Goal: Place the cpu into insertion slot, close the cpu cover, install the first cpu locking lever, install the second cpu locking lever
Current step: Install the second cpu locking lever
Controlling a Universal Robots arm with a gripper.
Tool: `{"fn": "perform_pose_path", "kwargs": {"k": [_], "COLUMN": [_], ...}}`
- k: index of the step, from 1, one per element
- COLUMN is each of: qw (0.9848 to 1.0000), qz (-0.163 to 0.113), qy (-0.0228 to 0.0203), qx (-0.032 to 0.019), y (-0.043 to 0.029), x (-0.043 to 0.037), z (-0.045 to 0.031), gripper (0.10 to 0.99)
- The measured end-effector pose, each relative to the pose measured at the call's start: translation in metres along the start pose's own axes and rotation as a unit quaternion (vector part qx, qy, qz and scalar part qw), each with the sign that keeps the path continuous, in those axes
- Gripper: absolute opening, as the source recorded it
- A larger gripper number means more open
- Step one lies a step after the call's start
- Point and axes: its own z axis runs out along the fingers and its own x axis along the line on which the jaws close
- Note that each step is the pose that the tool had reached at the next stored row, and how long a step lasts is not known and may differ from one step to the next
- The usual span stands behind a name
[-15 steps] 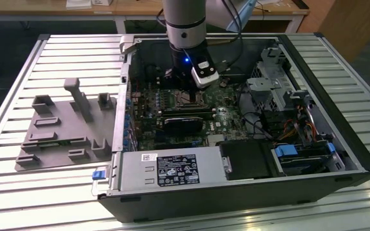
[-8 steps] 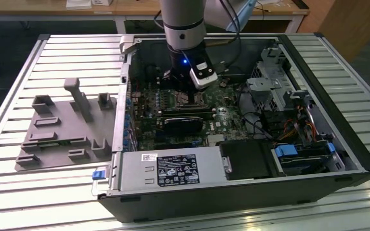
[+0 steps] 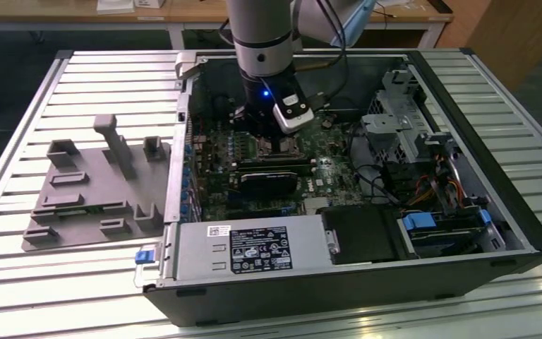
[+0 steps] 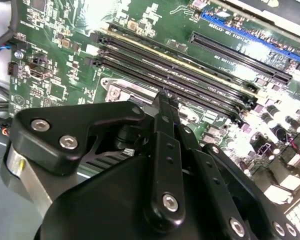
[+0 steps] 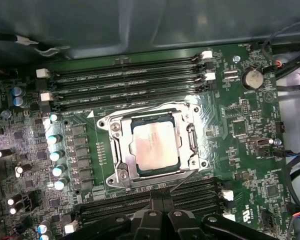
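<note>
In the first wrist view the silver-grey cpu [image 5: 155, 147] lies flat in the insertion slot [image 5: 116, 175] on the green board. The silvery cpu cover [image 5: 189, 142] lies down around it, framing its top. One thin wire lever [image 5: 140, 109] runs along the socket edge beside the memory slots. A second lever [image 5: 184, 181] slants out from the socket corner nearest my gripper [image 5: 156, 202]. My gripper's black fingers are pressed together and hold nothing, just short of that edge. In the second wrist view the gripper [image 4: 166, 97] hangs over the socket rim [image 4: 121, 91]. The exterior view shows the gripper [image 3: 273, 138] low inside the case.
Long black memory slots [image 5: 130, 82] run beside the socket, and more slots [image 5: 190, 192] lie on its near side. A black card [image 3: 271, 180] sits below the socket in the exterior view. Cables and drive bays [image 3: 422, 176] crowd the exterior view's right. A grey fixture [image 3: 92, 191] rests outside the case.
</note>
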Motion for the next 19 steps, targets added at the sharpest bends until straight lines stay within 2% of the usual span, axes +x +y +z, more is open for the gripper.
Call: {"fn": "perform_pose_path", "kwargs": {"k": [9,15,19], "qw": [0.9999,0.9996,0.9992], "qz": [-0.015,-0.025,-0.033], "qy": [0.0003,0.0014,0.0030], "qx": [-0.0030,-0.0107,-0.0221], "y": [-0.0062,-0.0101,-0.0114], "x": [0.0036,0.0065,0.0084], "z": [0.0047,0.0081,0.0090], "gripper": [0.102,0.102,0.102]}}
